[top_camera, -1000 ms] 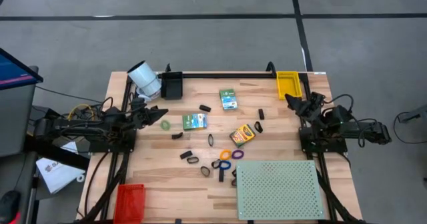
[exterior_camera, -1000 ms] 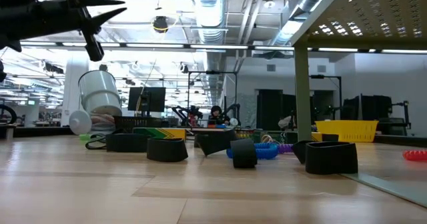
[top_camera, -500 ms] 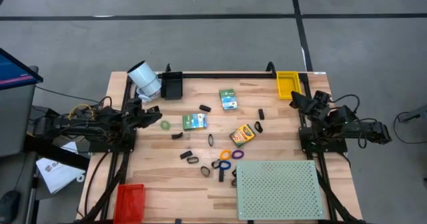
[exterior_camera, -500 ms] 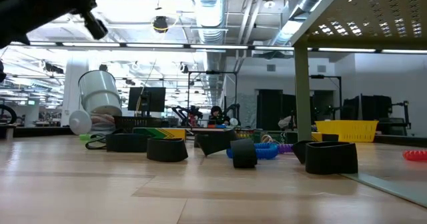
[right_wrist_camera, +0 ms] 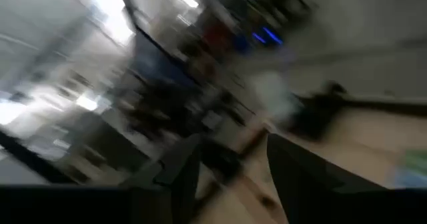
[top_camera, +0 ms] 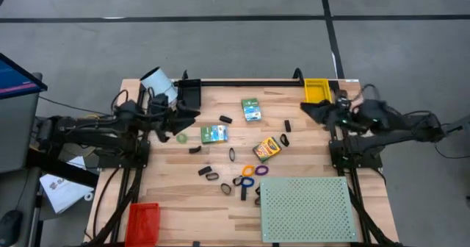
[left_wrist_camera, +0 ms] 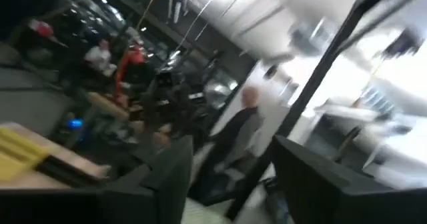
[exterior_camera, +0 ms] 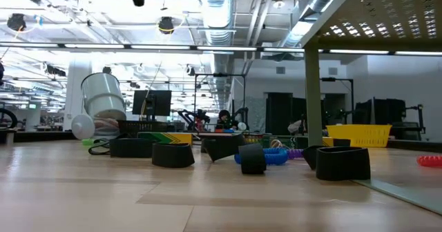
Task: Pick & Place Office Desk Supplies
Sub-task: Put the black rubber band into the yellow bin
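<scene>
Nothing has been lifted yet: the step in hand looks like the opening reach, both arms raised off their sides of the table (top_camera: 169, 203) and angled inward. The left gripper (top_camera: 185, 116) hangs above the far left part, near a small green ring (top_camera: 181, 138) and a green box (top_camera: 214, 134); its wrist view shows two dark fingers (left_wrist_camera: 167, 177) spread with clear air between them, nothing held. The right gripper (top_camera: 308, 109) is just in front of the yellow tray (top_camera: 317, 91); its jaws also stand apart and empty in its own wrist view, though that picture is smeared, so how wide is hard to judge.

The supplies lie scattered mid-table: a second green box (top_camera: 252, 109), a yellow-orange crayon box (top_camera: 266, 148) lying askew, stubby black clips (top_camera: 208, 173) and a loose bunch of thin rings, orange (top_camera: 248, 171), blue (top_camera: 247, 181) and purple (top_camera: 261, 170). From table height the clips read as matt black folded bands (exterior_camera: 173, 155), squat and rigid.

The next move probably calls for each arm to drop onto its nearest item. The cardboard boxes are flat-sided and should take a squeeze across their narrow width; the rings are thin, lie flat on the smooth wooden planks and would need a fingertip placed inside the loop.

A red tray (top_camera: 142, 220) sits at the near left corner, and a black bin (top_camera: 189, 94) at the far edge
</scene>
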Robot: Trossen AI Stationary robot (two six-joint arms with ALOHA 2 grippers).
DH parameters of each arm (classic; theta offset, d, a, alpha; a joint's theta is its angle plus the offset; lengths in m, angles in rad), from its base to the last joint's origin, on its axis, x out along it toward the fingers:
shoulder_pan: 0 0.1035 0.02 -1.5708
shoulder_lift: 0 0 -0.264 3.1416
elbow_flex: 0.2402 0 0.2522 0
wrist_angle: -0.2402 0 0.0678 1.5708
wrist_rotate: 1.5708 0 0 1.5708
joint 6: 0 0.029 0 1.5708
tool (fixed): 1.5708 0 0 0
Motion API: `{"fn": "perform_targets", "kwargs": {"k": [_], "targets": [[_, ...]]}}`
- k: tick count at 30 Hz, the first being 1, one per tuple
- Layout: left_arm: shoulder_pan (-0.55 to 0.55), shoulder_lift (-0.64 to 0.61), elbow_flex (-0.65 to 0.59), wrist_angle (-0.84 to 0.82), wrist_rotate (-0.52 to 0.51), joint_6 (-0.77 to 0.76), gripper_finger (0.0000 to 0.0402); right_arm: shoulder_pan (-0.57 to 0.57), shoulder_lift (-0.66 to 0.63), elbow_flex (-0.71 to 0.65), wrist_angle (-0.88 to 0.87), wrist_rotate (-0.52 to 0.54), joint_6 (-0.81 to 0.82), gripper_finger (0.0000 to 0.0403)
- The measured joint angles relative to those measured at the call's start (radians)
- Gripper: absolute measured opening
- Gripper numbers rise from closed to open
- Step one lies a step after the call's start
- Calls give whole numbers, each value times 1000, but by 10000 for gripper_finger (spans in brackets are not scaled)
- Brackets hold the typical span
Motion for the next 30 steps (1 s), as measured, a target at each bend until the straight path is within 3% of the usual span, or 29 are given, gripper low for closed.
{"fn": "perform_targets", "kwargs": {"k": [6,9,12,16,23,30], "targets": [[55,14,254,-541,-98,199,214,-32,303,380,-684,36,135,198],[95,13,345,-771,-134,231,203,-58,434,470,-904,21,241,199],[135,10,394,-918,-181,226,194,-104,521,479,-998,-52,343,199],[160,12,394,-976,-173,202,192,-138,608,404,-991,-72,352,200],[157,52,394,-961,-98,205,200,-236,707,276,-758,-156,297,224],[156,86,394,-873,-32,206,197,-353,776,164,-649,-248,240,258]]}}
